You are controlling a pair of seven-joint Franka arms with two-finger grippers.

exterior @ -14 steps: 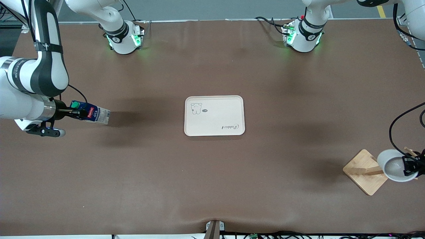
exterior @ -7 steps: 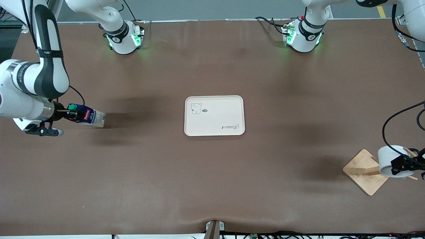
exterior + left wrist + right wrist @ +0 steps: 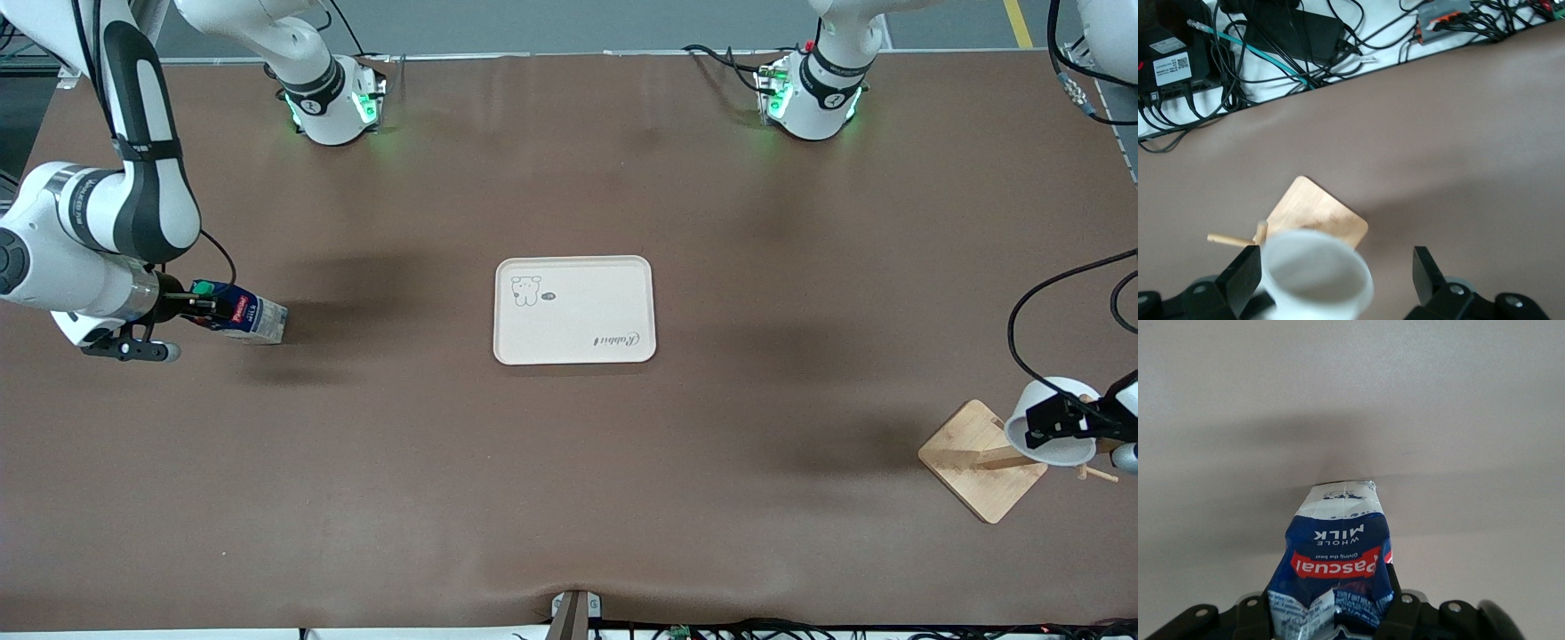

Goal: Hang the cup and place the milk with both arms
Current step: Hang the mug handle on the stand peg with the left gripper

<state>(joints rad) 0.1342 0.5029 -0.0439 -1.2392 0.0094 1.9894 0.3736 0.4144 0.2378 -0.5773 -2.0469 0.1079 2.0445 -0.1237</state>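
Observation:
My right gripper (image 3: 206, 310) is shut on the milk (image 3: 244, 318), a dark blue carton with a green cap, near the right arm's end of the table. The carton is tilted, with its pale bottom end at or just above the table. In the right wrist view the milk (image 3: 1338, 547) fills the gripper (image 3: 1331, 613). My left gripper (image 3: 1053, 425) is at the white cup (image 3: 1058, 453), over the wooden rack (image 3: 969, 458). In the left wrist view the gripper (image 3: 1336, 260) has its fingers wide apart. The cup (image 3: 1315, 280) lies between them, against one finger.
A cream tray (image 3: 578, 293) with a bear drawing lies at the table's middle. The rack's wooden base (image 3: 1318, 207) and a peg (image 3: 1231, 239) show under the cup. Cables and boxes lie past the table edge near the rack.
The right gripper has lowered the milk toward the table and drawn it slightly toward the right arm's end. The left gripper and cup have shifted over the rack, and the cup has turned.

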